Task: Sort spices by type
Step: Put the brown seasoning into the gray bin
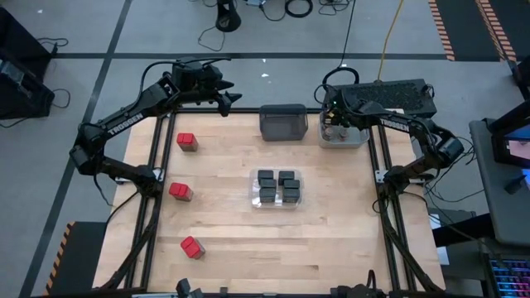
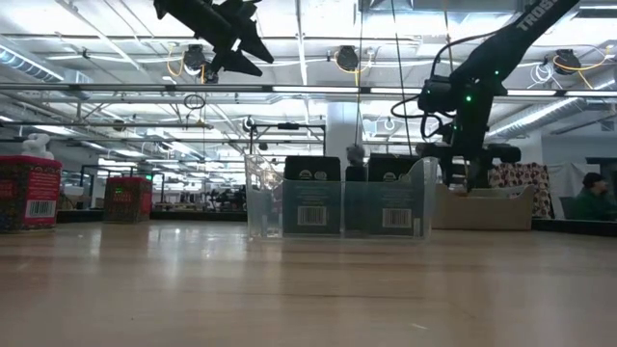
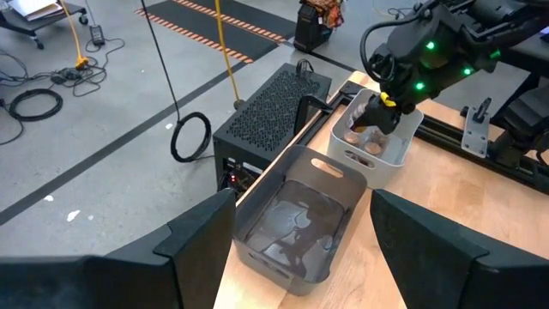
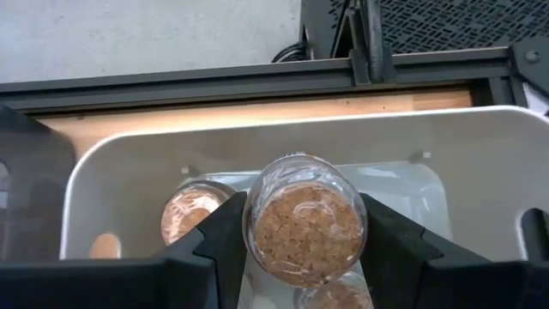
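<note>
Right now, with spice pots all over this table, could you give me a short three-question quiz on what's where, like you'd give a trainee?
1. True or false: the right gripper holds a cork-lidded jar over the light grey bin.
2. How many red-topped boxes stand loose on the table?
3. Which is empty: A) the clear bin, B) the dark grey bin, C) the light grey bin?

Key: 1 true; 2 three; 3 B. The left gripper hangs open past the table's far edge.
</note>
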